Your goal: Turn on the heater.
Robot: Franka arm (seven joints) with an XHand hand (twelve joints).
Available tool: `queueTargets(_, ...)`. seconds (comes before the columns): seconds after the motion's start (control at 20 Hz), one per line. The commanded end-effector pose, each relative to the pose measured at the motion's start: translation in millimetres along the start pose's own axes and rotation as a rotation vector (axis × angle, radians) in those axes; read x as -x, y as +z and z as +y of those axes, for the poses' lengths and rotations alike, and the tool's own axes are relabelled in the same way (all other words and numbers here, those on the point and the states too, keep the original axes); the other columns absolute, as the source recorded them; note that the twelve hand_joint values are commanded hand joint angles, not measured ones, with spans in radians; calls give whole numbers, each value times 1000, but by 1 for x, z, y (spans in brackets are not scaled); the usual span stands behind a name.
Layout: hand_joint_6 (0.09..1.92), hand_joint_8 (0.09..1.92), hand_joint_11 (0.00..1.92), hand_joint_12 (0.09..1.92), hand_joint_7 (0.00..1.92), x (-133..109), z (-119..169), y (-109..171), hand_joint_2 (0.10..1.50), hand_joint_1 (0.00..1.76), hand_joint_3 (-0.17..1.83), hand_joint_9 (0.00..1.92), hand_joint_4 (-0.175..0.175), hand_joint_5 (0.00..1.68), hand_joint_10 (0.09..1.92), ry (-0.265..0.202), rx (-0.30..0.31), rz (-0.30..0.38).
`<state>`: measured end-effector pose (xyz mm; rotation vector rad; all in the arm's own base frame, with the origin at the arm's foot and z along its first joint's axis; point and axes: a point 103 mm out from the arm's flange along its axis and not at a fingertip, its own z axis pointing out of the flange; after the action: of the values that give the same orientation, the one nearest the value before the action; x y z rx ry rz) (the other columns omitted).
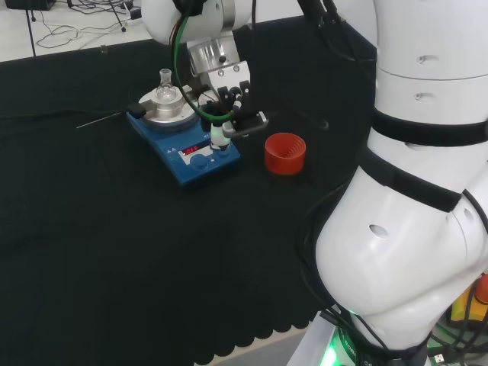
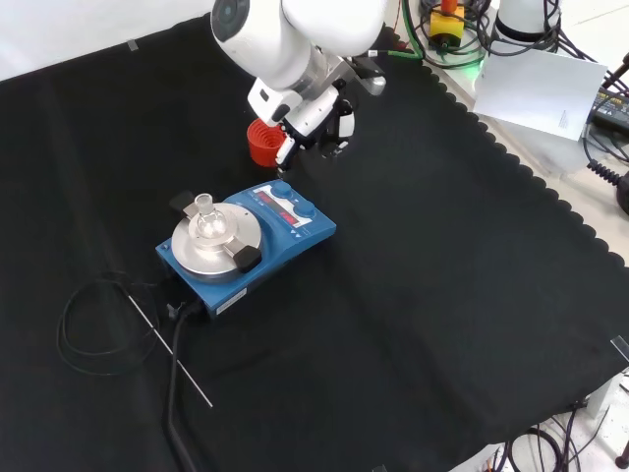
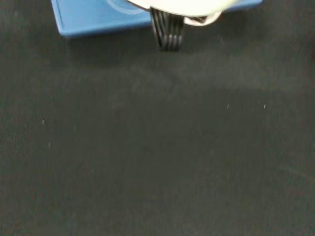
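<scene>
1. Head view: I have the hand (image 1: 226, 103) over the right end of the blue heater (image 1: 185, 137), one finger (image 1: 219, 137) pointing down at a slant at the control panel and holding nothing, because the switch sits there. A small glass flask (image 1: 165, 95) rests on the plate; a red stand (image 1: 285, 153) sits on the counter (image 1: 152, 259) to the right.
2. Front view: the heater (image 2: 246, 246) is mid-cloth, the hand (image 2: 313, 120) just beyond its far edge.
3. Wrist view: a fingertip (image 3: 167, 34) meets the heater's (image 3: 93, 19) edge; I judge contact is close.
</scene>
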<state>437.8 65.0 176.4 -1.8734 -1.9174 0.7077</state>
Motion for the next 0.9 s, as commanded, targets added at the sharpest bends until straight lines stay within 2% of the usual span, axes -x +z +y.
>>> queueTargets(0.05, 685, 1576, 1179, 1266, 1491, -5, -4, 8, 725, 1370, 928, 1627, -38, 264, 1459, -23, -22, -3)
queueTargets(0.5, 396, 1588, 1169, 1302, 1500, -11, -9, 18, 701, 1387, 983, 1633, -17, 252, 1475, -56, -49, 12)
queueTargets(0.9, 247, 1592, 1170, 1306, 1502, -13, -6, 24, 696, 1387, 994, 1633, -11, 294, 1479, -64, -80, -6)
